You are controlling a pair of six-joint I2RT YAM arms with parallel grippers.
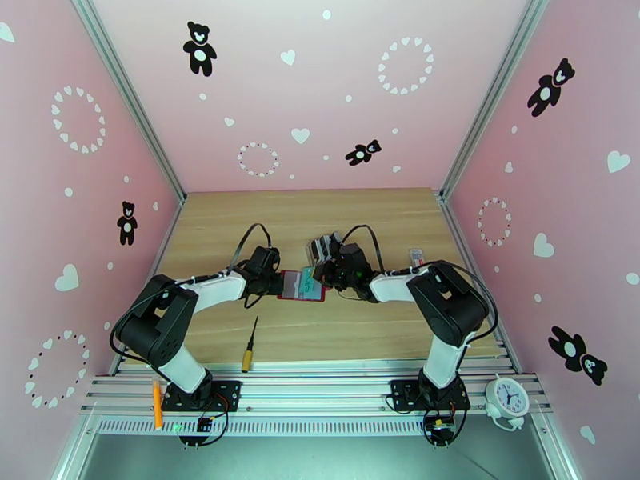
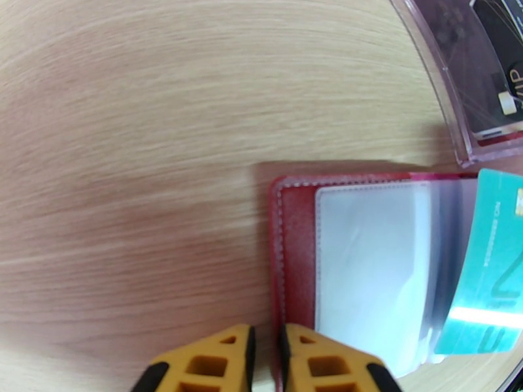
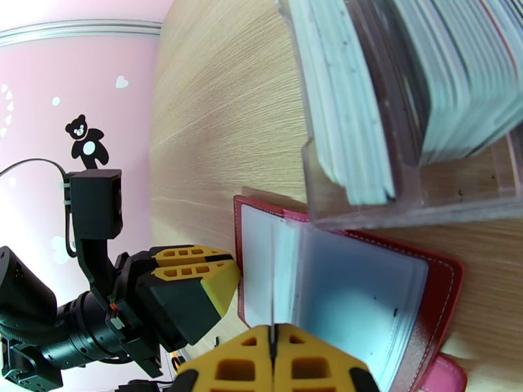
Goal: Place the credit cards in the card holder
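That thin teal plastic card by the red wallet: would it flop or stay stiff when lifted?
Probably stiff: the thin teal plastic card shows straight edges while pinched in the right gripper. Its glossy face, catching a light streak, suggests it may slip. It looks light, being so thin edge-on.
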